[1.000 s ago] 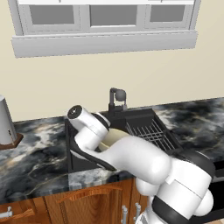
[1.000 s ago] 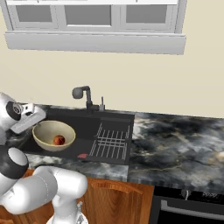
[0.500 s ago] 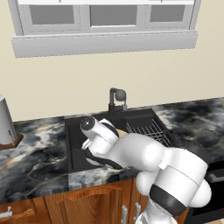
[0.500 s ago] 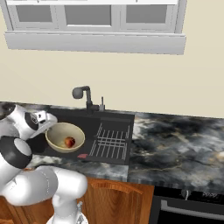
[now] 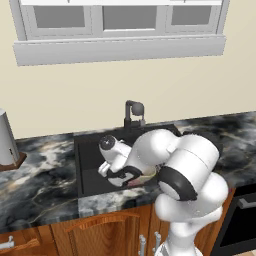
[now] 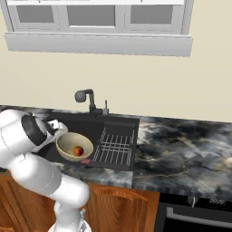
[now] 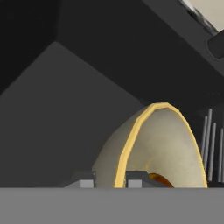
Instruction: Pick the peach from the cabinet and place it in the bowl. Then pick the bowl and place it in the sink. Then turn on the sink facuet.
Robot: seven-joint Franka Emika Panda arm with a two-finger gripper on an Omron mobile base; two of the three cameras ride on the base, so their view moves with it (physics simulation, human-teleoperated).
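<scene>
From your left, the gripper (image 7: 110, 180) is clamped narrow on the near rim of the bowl (image 6: 71, 146), one tip outside the wall and one inside, and the bowl hangs low in the sink (image 6: 120, 128) basin with the peach (image 6: 78, 151) lying in its bottom. What the next move turns on, as I judge it, is that the bowl is already held by its near rim between your fingers with only the dark basin floor below. Further right and behind, the faucet (image 6: 86, 97) stands at the back edge, well apart from the hand, so you will have to lift clear of the rim and reach up and back to it.
</scene>
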